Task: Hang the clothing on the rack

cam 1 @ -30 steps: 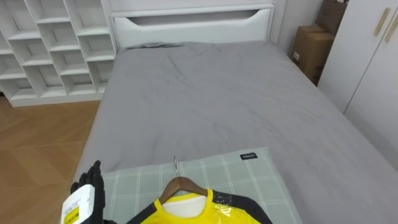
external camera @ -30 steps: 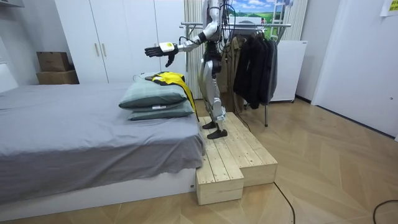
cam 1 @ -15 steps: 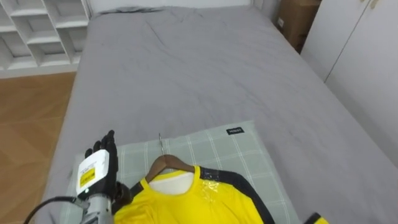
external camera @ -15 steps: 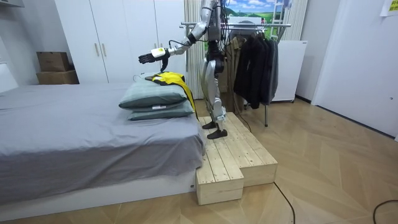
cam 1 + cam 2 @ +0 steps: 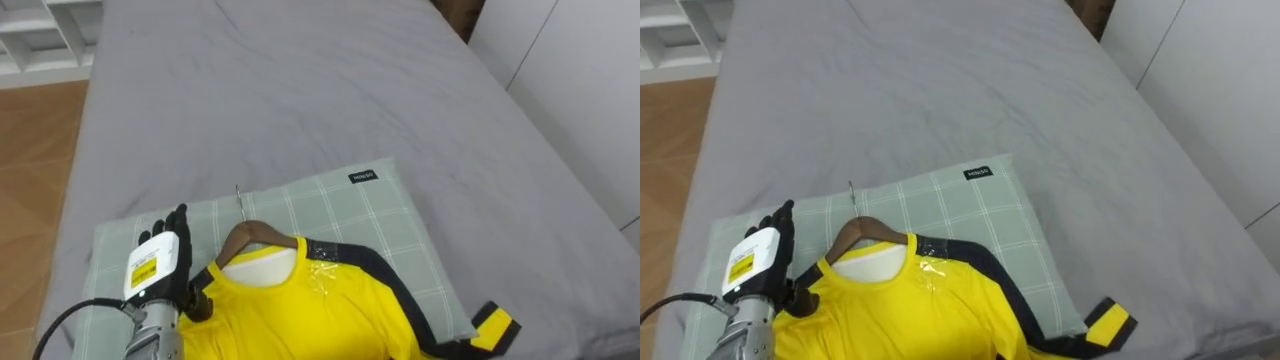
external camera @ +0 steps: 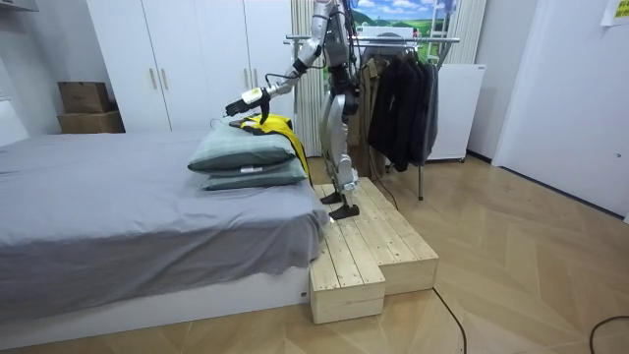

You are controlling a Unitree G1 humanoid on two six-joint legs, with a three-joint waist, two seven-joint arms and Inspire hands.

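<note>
A wide grey bed (image 5: 330, 110) lies before the robot, which stands on a wooden platform (image 6: 369, 258) at the bed's foot, a clothes rack (image 6: 393, 44) of dark garments behind it. On a green checked pillow (image 5: 330, 215) lies the yellow shirt (image 5: 310, 320) with black trim, spread flat on its wooden hanger (image 5: 250, 238), hook pointing up the bed. The left hand (image 5: 158, 268) hovers over the pillow just beside the shirt's shoulder, back upward, fingers straight and holding nothing. The print on a small dark tag (image 5: 364, 177) on the pillow's far edge is too small to read.

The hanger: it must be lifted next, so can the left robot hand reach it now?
Probably yes: the left robot hand is open beside the hanger, whose hook lies uncovered on the pillow.
</note>
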